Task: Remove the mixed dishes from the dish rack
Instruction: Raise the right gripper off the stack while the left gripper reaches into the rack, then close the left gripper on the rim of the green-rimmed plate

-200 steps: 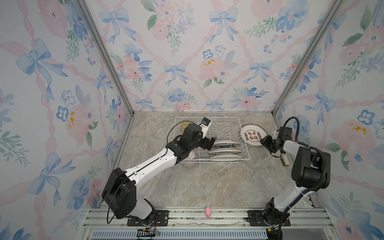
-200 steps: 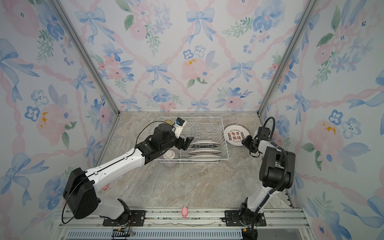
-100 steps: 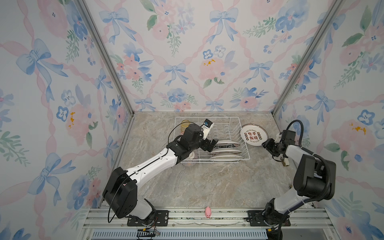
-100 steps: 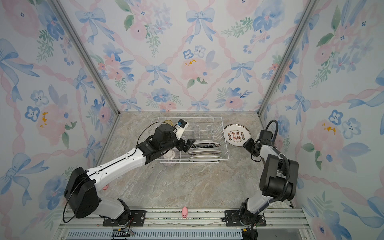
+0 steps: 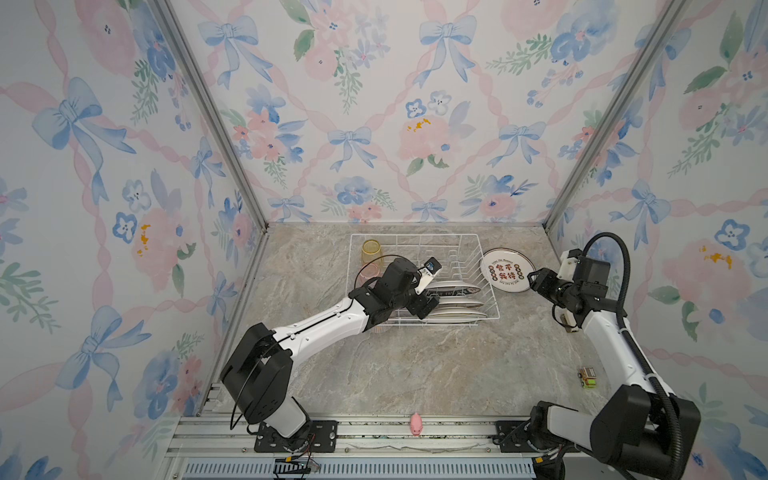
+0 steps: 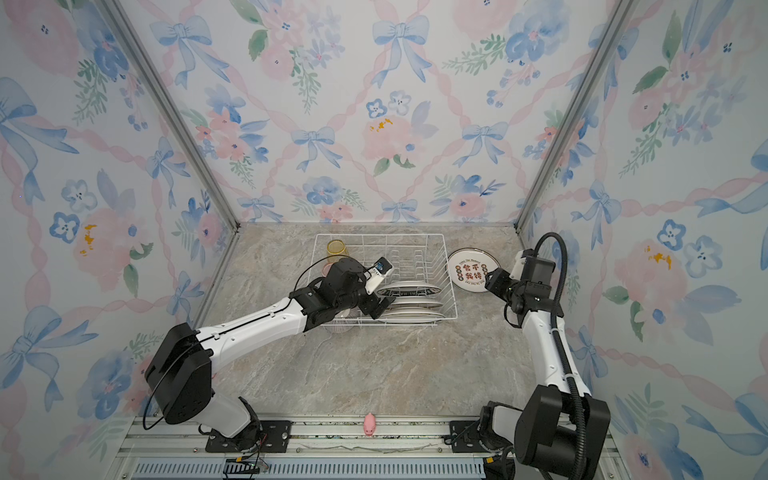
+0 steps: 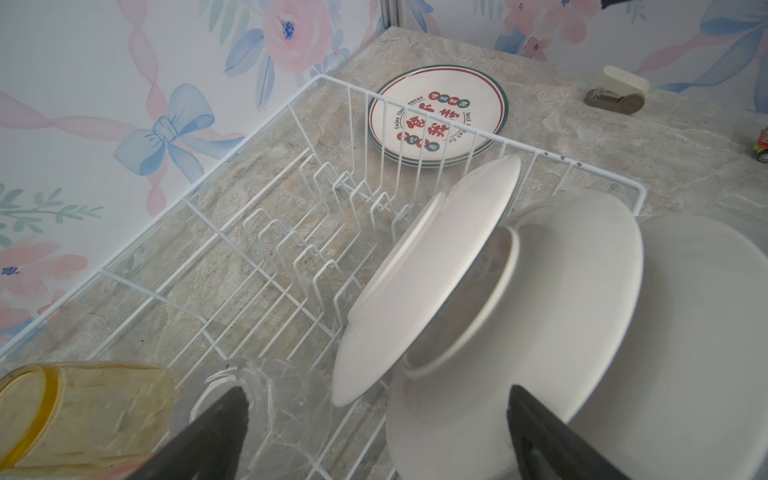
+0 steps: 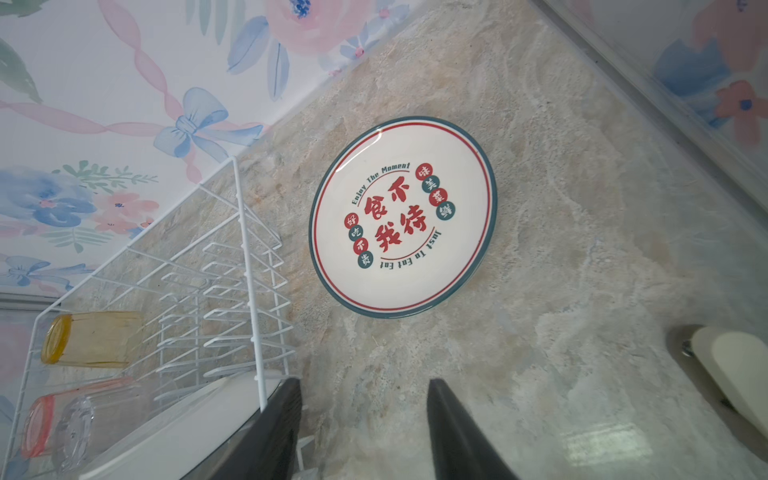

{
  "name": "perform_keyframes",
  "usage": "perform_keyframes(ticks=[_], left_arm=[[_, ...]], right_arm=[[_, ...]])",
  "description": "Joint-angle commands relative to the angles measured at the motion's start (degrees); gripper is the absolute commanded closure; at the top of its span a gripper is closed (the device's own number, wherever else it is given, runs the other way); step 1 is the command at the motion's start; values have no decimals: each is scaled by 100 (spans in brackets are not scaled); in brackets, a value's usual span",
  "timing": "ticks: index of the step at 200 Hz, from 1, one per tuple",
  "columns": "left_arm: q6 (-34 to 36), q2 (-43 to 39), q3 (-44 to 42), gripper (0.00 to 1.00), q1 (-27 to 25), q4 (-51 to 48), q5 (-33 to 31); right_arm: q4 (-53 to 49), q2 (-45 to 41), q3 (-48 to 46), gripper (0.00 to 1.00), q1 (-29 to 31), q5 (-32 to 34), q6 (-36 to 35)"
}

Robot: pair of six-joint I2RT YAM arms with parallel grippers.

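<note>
The left gripper (image 7: 376, 432) gapes wide and empty, with the white plates (image 7: 432, 266) leaning in the dish rack (image 7: 598, 175) just ahead of its fingers. If it closes off-centre, I reckon it could pinch two rims or knock the clear tumbler (image 7: 270, 399) beside it. The right gripper (image 8: 365, 428) is half-open and empty.

Plates (image 5: 457, 314) fill the dish rack's (image 5: 419, 253) front, tumblers (image 5: 371, 250) seemingly its left; another plate (image 5: 506, 271) lies right.
</note>
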Motion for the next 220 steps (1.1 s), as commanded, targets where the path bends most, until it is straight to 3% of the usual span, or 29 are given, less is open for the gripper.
perform_keyframes(ticks=[1, 86, 220], left_arm=[[304, 178, 297, 10, 1, -114, 71], [704, 937, 1054, 24, 2, -535, 23], [1557, 1618, 1662, 49, 19, -785, -74]], right_arm=[[-248, -272, 116, 48, 78, 12, -53], [-485, -821, 82, 47, 39, 138, -244], [-377, -1008, -24, 47, 1, 58, -199]])
